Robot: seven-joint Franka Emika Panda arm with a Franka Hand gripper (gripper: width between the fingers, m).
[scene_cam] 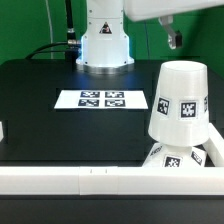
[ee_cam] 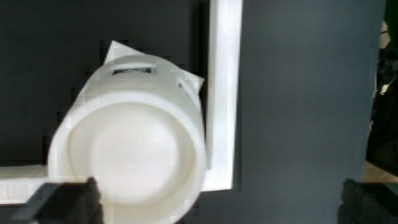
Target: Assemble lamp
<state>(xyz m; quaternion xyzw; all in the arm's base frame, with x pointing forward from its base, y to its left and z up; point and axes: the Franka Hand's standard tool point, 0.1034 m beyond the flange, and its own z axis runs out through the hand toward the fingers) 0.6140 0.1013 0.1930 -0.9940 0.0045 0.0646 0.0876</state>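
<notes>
The white tapered lamp shade (scene_cam: 180,98) stands upright at the exterior view's right, with square tags on its side. It rests on the base (scene_cam: 168,156), whose tagged edge shows below it. The bulb is hidden. My gripper (scene_cam: 174,38) hangs well above the shade, apart from it. In the wrist view the shade (ee_cam: 128,140) shows from above, with a corner of the base (ee_cam: 121,52) behind it. The dark fingertips (ee_cam: 54,205) stand wide apart at the frame's edge. The gripper (ee_cam: 214,205) is open and holds nothing.
The marker board (scene_cam: 102,99) lies on the black table in front of the robot's base (scene_cam: 104,45). Long white border rails (scene_cam: 90,180) run along the front edge. One rail (ee_cam: 222,90) lies right beside the shade.
</notes>
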